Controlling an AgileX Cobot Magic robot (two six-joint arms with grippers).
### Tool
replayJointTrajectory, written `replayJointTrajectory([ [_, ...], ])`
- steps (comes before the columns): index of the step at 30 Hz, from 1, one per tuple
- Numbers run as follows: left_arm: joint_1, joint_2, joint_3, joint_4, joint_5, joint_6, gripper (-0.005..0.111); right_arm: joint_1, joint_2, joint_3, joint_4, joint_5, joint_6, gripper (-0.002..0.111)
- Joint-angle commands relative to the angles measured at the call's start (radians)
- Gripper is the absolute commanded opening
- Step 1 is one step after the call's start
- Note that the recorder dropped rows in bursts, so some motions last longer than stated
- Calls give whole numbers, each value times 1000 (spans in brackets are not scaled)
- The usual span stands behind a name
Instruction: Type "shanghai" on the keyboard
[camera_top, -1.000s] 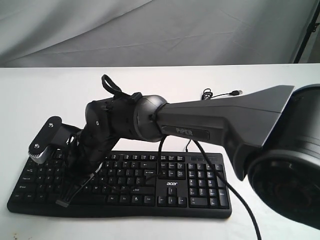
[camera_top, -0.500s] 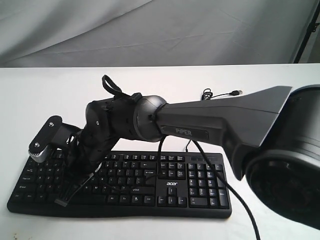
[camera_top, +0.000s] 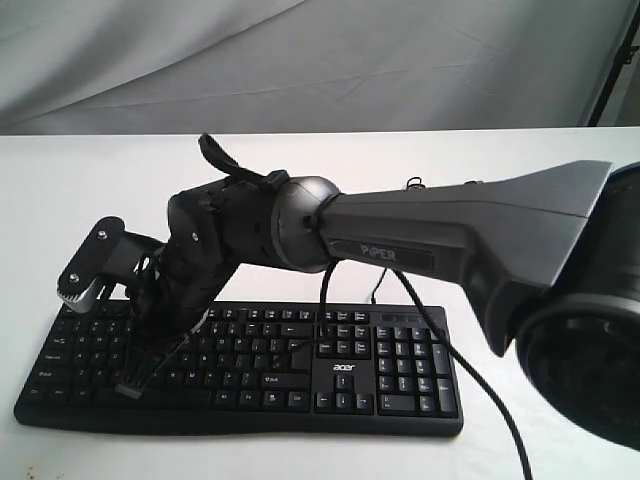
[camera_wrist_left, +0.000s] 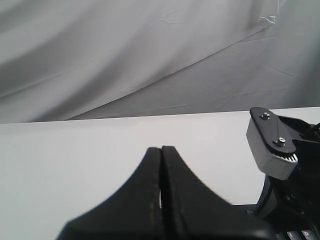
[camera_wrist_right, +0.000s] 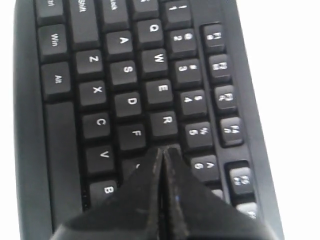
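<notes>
Pointing right fingers (camera_wrist_right: 145, 200), pressed together, at keyboard (camera_top: 400, 375) beside R | left fingers (camera_wrist_left: 145, 200) together | acer logo (camera_top: 343, 367) | PiPER label (camera_top: 378, 253)

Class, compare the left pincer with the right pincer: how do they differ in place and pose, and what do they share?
The right pincer hangs over the keyboard, tip by the R key; the left pincer is over the white table. The right pincer aims downward; the left pincer aims nearly level, toward the grey backdrop. Both are black and shut.
</notes>
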Motion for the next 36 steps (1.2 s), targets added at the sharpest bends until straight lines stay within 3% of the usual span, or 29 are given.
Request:
replayJointTrajectory([
  [1,-6,-2,2,-7,-9,-2,0,1,-26,5,-27,14,23,0],
  [10,-6,-2,2,-7,-9,-2,0,-12,-59,104,20,-48,9,0],
  [36,-6,-2,2,-7,-9,-2,0,-10,-47,108,67,-52,-22,0],
])
